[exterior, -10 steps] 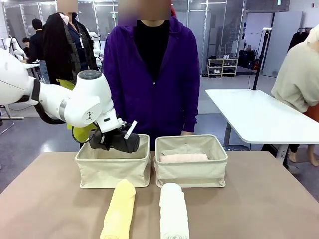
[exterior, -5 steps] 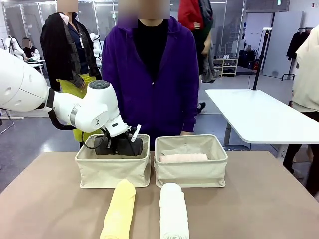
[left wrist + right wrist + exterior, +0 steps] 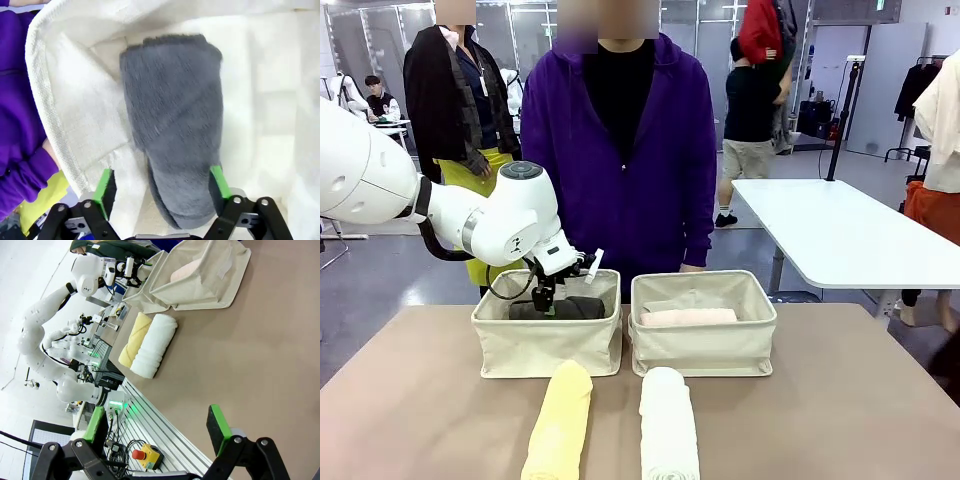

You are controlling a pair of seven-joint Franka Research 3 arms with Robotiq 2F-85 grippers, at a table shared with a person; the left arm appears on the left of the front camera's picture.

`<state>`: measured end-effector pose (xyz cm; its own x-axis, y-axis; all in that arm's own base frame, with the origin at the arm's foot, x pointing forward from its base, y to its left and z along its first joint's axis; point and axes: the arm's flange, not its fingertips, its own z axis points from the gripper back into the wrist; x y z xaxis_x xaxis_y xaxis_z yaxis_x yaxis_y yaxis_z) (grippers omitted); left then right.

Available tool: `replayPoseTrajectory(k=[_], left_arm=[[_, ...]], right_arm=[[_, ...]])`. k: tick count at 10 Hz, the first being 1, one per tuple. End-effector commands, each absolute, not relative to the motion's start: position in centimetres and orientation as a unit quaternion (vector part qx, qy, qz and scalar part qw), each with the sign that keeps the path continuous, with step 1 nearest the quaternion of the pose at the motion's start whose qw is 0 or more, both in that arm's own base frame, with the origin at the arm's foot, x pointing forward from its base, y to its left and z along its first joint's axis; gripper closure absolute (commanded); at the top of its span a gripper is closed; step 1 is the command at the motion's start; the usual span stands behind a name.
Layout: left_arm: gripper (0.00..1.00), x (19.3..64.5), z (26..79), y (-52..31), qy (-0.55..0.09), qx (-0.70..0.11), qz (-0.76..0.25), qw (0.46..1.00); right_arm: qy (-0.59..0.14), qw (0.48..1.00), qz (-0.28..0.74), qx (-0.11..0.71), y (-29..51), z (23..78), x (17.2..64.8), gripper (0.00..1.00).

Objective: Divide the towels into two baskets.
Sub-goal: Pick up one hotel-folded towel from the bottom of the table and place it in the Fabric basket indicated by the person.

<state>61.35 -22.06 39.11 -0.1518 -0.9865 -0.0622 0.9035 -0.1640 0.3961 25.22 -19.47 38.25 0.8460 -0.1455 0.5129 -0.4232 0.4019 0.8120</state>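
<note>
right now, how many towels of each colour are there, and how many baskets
dark grey towel: 1
pale yellow towel: 1
white towel: 1
pale pink towel: 1
cream baskets, left basket and right basket: 2
total: 6 things, 4 towels and 2 baskets

Table: brown top [image 3: 840, 400] spreads out in front of me, near edge to far edge.
Person across: purple hoodie [image 3: 630, 150] over a black top, standing at the far edge, dead centre.
White table [image 3: 840, 235]: far right, behind mine, well apart from it.
Bystander in black jacket [image 3: 455, 100]: far left, yellow showing below the jacket.
Bystander in khaki shorts [image 3: 752, 130]: far right of centre, black shirt.
Shelf rack [image 3: 767, 133]: low, way at the back.
Red button [image 3: 138, 455]: on a yellow box, beside the slotted metal base [image 3: 150, 410] on my near side.
</note>
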Motion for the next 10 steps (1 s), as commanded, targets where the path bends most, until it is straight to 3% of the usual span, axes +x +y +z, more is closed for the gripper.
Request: replayPoseTrajectory(k=[1, 10], left_arm=[[0.00, 60.9, 40.1, -21.8, -0.130, 0.153, -0.736, 0.646], [0.00, 61.2, 39.6, -22.2, -0.136, 0.154, -0.744, 0.636]], right_arm=[[-0.264, 0.793, 0.088, 0.543, -19.5, 38.6, 24.9, 0.00], [-0.264, 0.793, 0.088, 0.543, -19.5, 38.6, 24.9, 0.00]])
